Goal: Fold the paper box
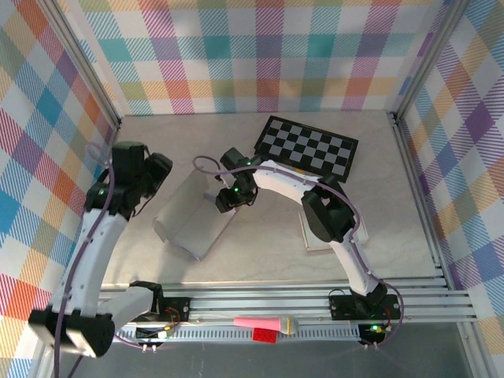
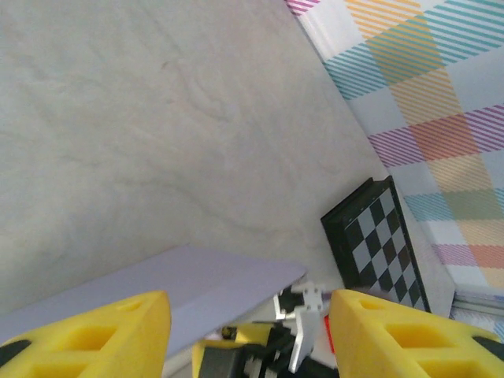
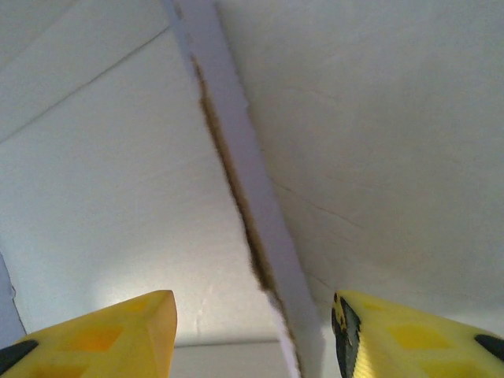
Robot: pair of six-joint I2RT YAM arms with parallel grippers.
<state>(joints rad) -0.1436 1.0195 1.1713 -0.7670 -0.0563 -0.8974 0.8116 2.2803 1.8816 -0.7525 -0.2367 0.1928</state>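
The paper box [image 1: 191,221] lies as a pale, partly raised sheet at centre-left of the table. My left gripper [image 1: 160,171] hovers at its far left corner, open; in the left wrist view its yellow fingers [image 2: 94,335] flank a lavender panel [image 2: 197,287] without touching it. My right gripper [image 1: 224,198] sits at the box's right edge. It is open, and its fingers [image 3: 110,335] straddle a raised flap edge [image 3: 252,236] with brown torn fibre showing. The white inner panel [image 3: 110,181] lies to the left of that edge.
A black-and-white checkerboard [image 1: 307,148] lies at the back right, also seen in the left wrist view [image 2: 378,244]. A flat white sheet [image 1: 316,236] lies under the right arm. Plaid walls enclose the table. Pink and red items [image 1: 264,324] rest on the front rail.
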